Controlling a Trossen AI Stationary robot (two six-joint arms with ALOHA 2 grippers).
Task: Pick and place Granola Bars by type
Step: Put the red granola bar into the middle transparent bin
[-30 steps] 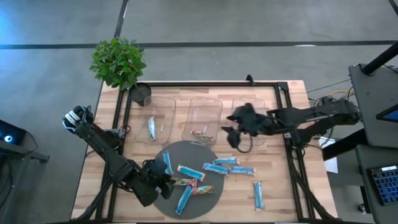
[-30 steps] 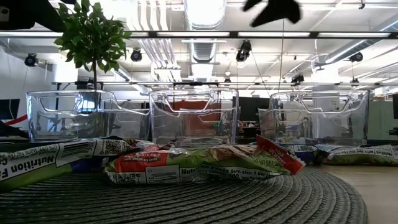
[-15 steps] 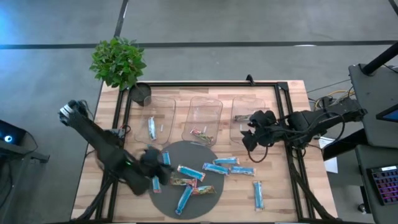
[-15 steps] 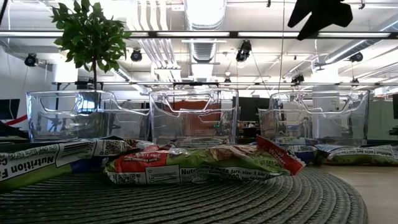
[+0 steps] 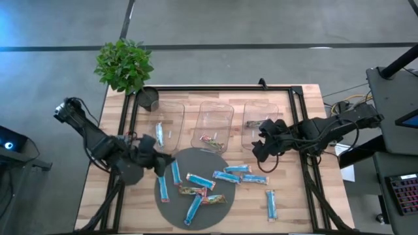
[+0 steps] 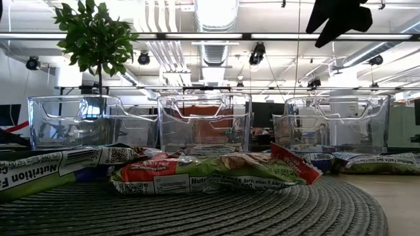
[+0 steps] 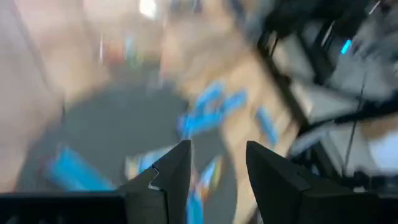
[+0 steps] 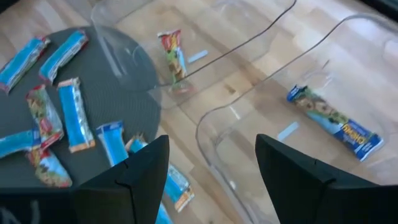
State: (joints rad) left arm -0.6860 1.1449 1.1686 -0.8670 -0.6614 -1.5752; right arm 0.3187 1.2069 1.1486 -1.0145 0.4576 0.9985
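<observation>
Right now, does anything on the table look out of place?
One light blue bar lies alone on the bare wood, off the round grey mat where most unsorted bars sit. Otherwise nothing looks spilled or damaged.

left wrist view motion-blurred | Granola Bars (image 7: 208, 109) mere blue smears | low view bar (image 6: 39, 172) cut off at edge

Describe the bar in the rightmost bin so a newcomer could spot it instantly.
Three clear bins stand in a row behind the round grey mat. The bin on the right, just below the right gripper, holds one granola bar. Its wrapper is dark blue and green with yellow lettering, unlike the light blue or red-and-green ones elsewhere.
</observation>
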